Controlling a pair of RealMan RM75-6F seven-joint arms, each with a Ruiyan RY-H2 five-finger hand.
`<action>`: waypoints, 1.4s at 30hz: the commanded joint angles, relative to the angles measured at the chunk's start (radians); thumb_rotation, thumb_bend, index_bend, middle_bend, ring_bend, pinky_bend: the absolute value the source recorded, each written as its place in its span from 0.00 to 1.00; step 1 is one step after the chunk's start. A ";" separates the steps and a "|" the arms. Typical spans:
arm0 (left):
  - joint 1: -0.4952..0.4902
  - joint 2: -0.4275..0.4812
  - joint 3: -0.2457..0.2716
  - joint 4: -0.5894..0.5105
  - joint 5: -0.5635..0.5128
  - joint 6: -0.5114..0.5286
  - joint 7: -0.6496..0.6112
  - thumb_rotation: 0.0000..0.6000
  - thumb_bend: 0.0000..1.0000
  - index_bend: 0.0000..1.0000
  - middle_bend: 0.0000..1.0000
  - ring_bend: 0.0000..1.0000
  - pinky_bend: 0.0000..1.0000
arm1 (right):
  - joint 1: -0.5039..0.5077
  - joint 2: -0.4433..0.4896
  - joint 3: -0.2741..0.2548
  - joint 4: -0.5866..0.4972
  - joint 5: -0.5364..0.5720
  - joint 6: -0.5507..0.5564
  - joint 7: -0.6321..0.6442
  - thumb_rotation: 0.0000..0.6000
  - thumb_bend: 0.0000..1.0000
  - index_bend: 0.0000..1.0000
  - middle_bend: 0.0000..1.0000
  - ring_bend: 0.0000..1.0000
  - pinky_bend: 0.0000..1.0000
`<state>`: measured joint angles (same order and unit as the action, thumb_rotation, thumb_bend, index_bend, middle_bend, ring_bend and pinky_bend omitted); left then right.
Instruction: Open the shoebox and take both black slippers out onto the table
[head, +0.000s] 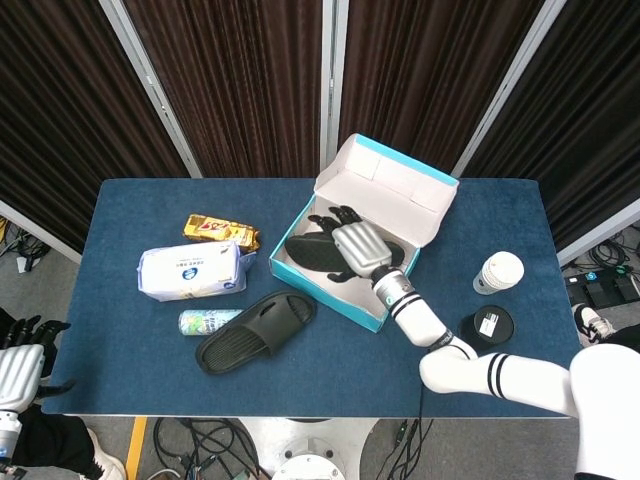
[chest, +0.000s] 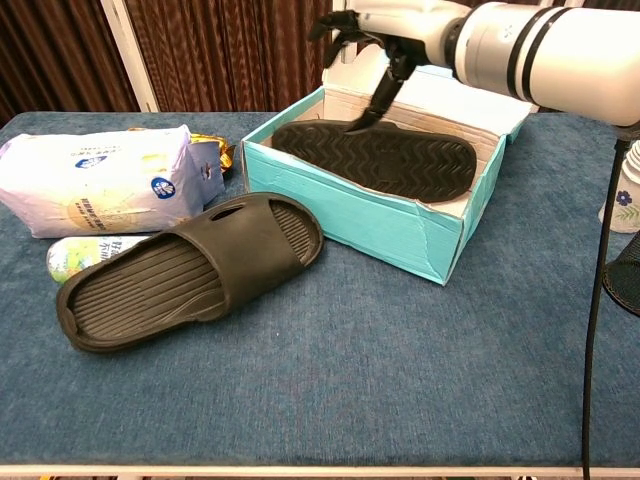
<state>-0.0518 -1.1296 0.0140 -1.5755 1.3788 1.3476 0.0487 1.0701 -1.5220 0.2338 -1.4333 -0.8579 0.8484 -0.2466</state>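
Black ribbed slipper (chest: 190, 271) beside open turquoise shoebox (chest: 390, 215).

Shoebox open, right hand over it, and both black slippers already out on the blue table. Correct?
Not quite: only one black rubber slipper lies on the table. The other slipper is inside the open teal cardboard shoebox, under the right hand, as the chest view shows.

The blue counter (head: 130, 330) carries an open teal shoebox (head: 345, 295) at centre. Near and left of it lies one black slipper (head: 255, 331), sole down. Further left are a white tissue pack (head: 191, 272), a can (head: 207, 320) and a yellow snack packet (head: 220, 231). On the right stand a white cup (head: 497, 272) and a black round container (head: 485, 327).
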 joint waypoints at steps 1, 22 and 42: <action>0.001 -0.001 0.002 0.000 0.003 0.001 -0.004 1.00 0.00 0.20 0.16 0.05 0.05 | 0.030 -0.041 -0.021 0.095 0.093 -0.032 -0.102 1.00 0.05 0.14 0.21 0.05 0.07; 0.009 -0.007 0.000 0.024 -0.025 -0.014 -0.016 1.00 0.00 0.20 0.16 0.05 0.05 | 0.163 -0.363 -0.028 0.557 0.222 -0.125 -0.371 1.00 0.05 0.27 0.26 0.12 0.16; 0.011 -0.007 -0.001 0.026 -0.019 -0.012 -0.023 1.00 0.00 0.20 0.16 0.05 0.05 | 0.089 -0.337 -0.019 0.502 -0.094 0.014 -0.217 1.00 0.33 0.77 0.58 0.47 0.30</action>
<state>-0.0409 -1.1367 0.0131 -1.5488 1.3606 1.3356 0.0244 1.1774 -1.8895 0.2077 -0.8927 -0.9117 0.8283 -0.5005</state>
